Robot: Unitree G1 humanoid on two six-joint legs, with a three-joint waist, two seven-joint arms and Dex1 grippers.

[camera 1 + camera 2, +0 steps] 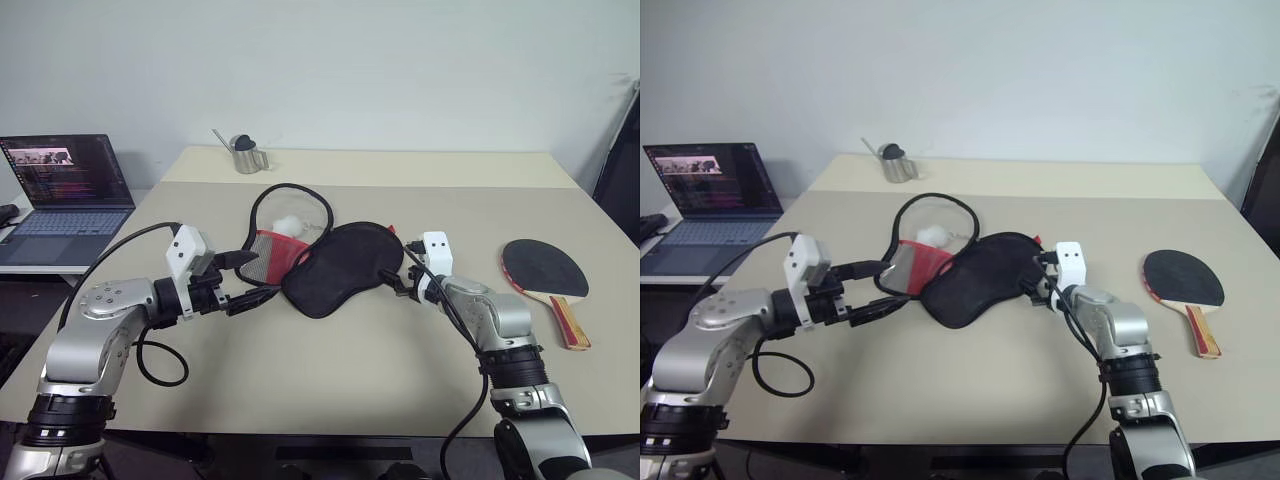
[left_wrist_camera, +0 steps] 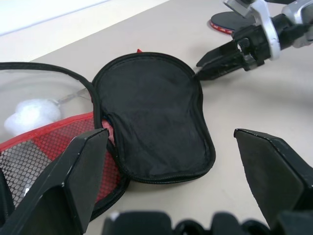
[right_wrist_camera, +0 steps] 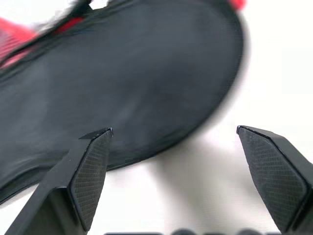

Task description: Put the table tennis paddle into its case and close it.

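**Closing in on an open paddle case, both arms empty**

Reaching from either side, two robot grippers flank an unzipped case on a beige table [image 1: 350, 380]. At far left an open laptop [image 1: 68, 190] sits on a lower surface; a small metal cup [image 1: 247, 155] stands at the table's back edge. The left gripper [image 1: 236, 279], fingers spread wide and holding nothing, sits just at the case [image 1: 315, 255] by its red mesh panel. The case lies at mid-table with its zip undone: one loop of the rim is thrown back toward the far edge, the white fluffy zipper ball [image 1: 289, 226] resting inside it, while the black fabric half lies flat, its long axis running diagonally from near-left to far-right. The right gripper [image 1: 398, 272], fingers likewise parted and empty, points at that half's far-right end, close to it; whether it touches cannot be told. Well apart at far right lies the table tennis paddle [image 1: 548, 277], black rubber face up, its handle pointing toward the near-right edge.

By appearances the job is at its opening step, steadying or spreading the case. The paddle has yet to be picked up; the next move likely calls for the right arm to shift the black half by its right end.
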